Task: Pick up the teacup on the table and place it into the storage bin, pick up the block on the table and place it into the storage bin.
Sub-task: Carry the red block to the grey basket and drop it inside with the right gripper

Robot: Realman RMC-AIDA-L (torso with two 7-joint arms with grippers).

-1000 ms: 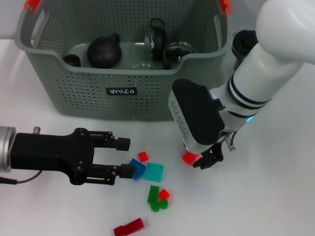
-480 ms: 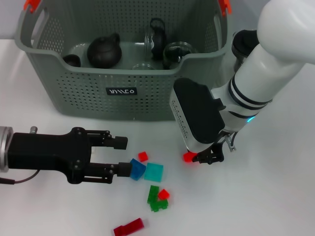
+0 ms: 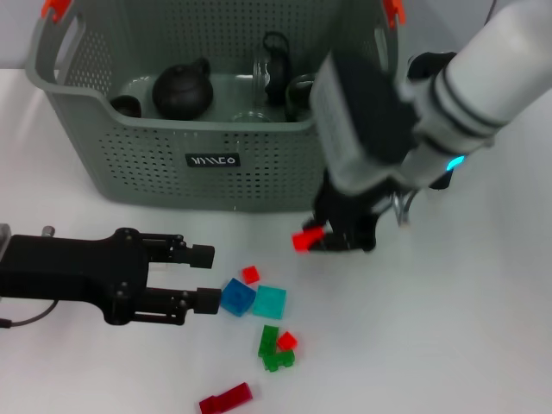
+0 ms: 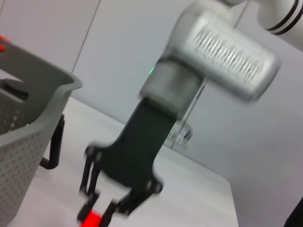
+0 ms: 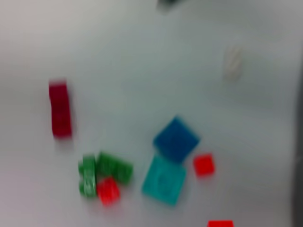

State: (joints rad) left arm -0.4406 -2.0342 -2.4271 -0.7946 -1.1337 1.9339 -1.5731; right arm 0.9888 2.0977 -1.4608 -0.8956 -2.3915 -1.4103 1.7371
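Observation:
My right gripper (image 3: pixel 317 241) is shut on a small red block (image 3: pixel 303 240) and holds it above the table, just in front of the grey perforated storage bin (image 3: pixel 216 129). The left wrist view shows that same gripper (image 4: pixel 102 208) with the red block (image 4: pixel 92 219) between its fingers, beside the bin's corner (image 4: pixel 28 109). My left gripper (image 3: pixel 205 277) is held well above the table on the left and is open, its tips next to a blue block (image 3: pixel 237 297) in the head view. The teacup is in the bin.
Loose blocks lie on the table: teal (image 3: pixel 269 302), small red (image 3: pixel 250 274), green (image 3: pixel 274 348), dark red (image 3: pixel 226 399). The bin holds a dark teapot (image 3: pixel 181 89), a small dark cup (image 3: pixel 127 106) and glassware (image 3: pixel 274 65). A black-lidded jug (image 3: pixel 424 71) stands behind my right arm.
My right gripper has closed on the red block, lifted it off the table and carried it toward the bin. The left gripper has drawn back slightly to the left.

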